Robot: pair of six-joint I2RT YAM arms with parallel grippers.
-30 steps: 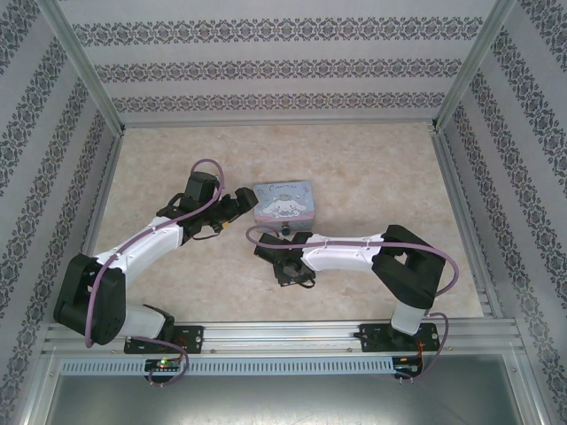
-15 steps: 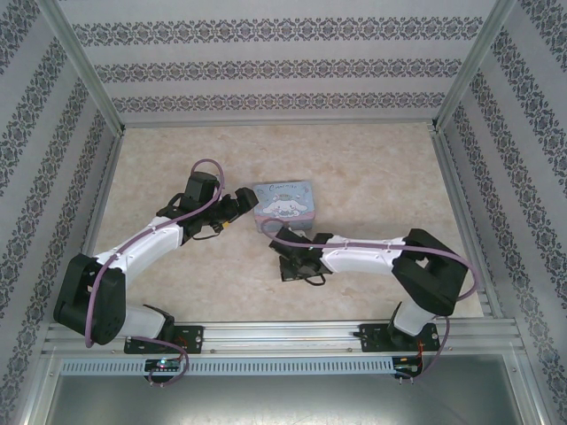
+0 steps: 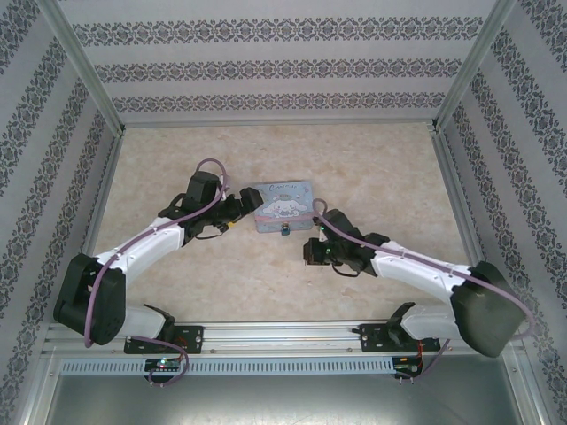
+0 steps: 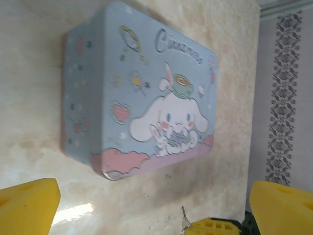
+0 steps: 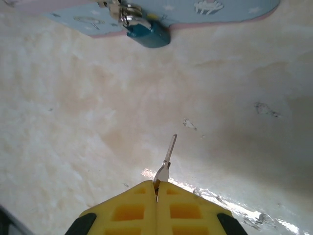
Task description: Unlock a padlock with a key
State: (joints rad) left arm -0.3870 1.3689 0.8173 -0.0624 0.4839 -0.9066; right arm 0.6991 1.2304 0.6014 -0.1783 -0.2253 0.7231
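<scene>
at the cinnamoroll tin's latch sits the teal padlock. our right gripper pinches the key by its head; it looks light, stiff and probably slippery. left gripper spread wide.

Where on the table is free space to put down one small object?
Free: the table between the tin and the back wall, and right of the tin. Crowded: at the padlock, between left pincer and right pincer with key.

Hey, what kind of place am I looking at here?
Most likely a small robot test booth rather than a home: a left arm and a right arm bolted to a metal rail, aluminium posts framing patterned wall panels, and a marble-look tabletop between them.
</scene>
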